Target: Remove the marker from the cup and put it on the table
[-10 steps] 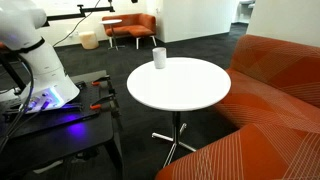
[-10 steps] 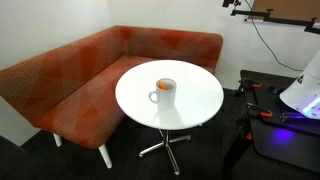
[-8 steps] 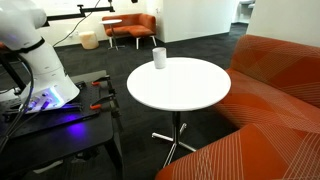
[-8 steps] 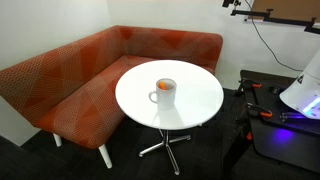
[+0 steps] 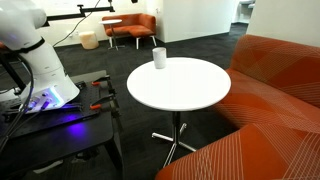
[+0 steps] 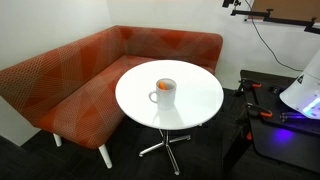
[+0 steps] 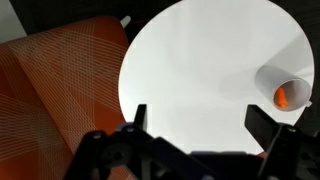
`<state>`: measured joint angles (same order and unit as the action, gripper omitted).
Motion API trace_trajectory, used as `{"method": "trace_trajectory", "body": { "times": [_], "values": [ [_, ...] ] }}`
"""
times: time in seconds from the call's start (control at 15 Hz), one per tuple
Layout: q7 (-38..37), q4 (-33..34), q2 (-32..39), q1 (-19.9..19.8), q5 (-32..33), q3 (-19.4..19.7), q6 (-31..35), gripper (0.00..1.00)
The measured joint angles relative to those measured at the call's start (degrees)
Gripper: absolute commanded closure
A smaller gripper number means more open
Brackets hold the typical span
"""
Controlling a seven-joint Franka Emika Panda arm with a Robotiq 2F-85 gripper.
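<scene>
Nothing moved since the earlier frame: hand [image 7: 198, 130] spread wide over the desk [image 7: 200, 60], orange marker [image 7: 284, 97] inside the cup [image 7: 272, 78] at the desk's 3 o'clock edge.

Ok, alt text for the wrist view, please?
A small white cylindrical cup with a thin orange marker inside sits at the right of the round white table, seen from above. The open claw hangs over the tabletop, apart from the cup; an orange patterned sofa fills the left.
</scene>
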<state>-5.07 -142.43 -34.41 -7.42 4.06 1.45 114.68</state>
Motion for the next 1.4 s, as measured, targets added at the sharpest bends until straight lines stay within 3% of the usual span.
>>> {"method": "trace_trajectory", "body": {
  "times": [0.33, 1.13, 1.4],
  "values": [
    [-4.56, -1.4, 0.0, 0.6, -0.01, -2.73, 2.21, 0.0],
    [-31.66, -7.33, 4.79, 0.62, 0.3, -16.94, 19.33, 0.0],
    [-41.09, -7.3, 9.04, 0.59, 5.11, -21.48, 23.86, 0.0]
  ]
}}
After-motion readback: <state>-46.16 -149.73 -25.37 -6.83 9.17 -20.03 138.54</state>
